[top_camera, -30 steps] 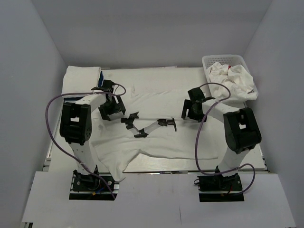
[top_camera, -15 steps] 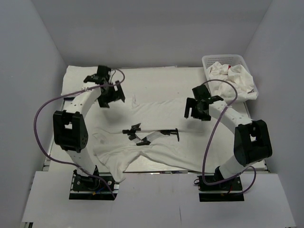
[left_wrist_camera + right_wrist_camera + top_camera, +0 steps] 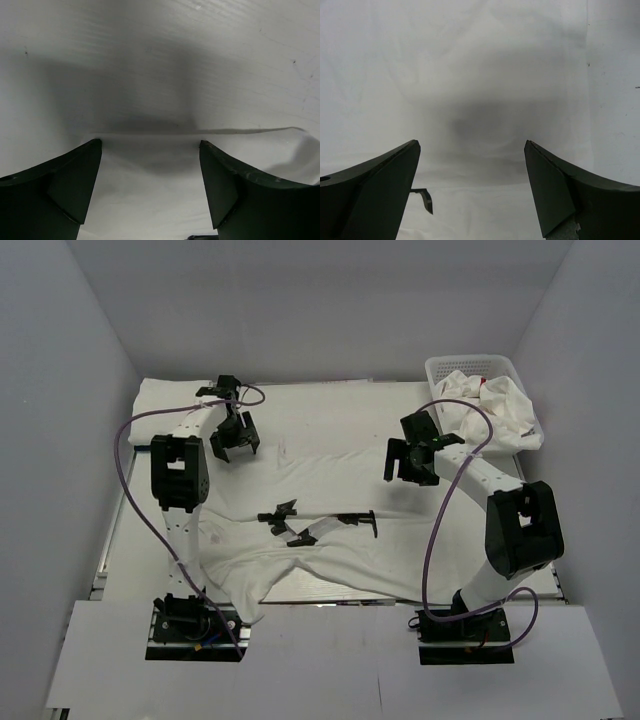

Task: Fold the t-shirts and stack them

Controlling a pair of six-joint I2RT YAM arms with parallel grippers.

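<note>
While the overhead camera shows a large white cloth t-shirt (image 3: 340, 480) spread rumpled over the white table (image 3: 330, 395), with dark marks near its middle that may be a print, the left gripper (image 3: 235, 443) hangs at its far left edge and the right gripper (image 3: 405, 468) over its right part, both released and empty, and heaped white shirts (image 3: 495, 405) fill a white plastic mesh basket (image 3: 470, 364) at the far right corner. From the left wrist, wide-apart jaws frame a cloth edge lying on the tabletop. From the right wrist, spread jaws frame only smooth white fabric.
</note>
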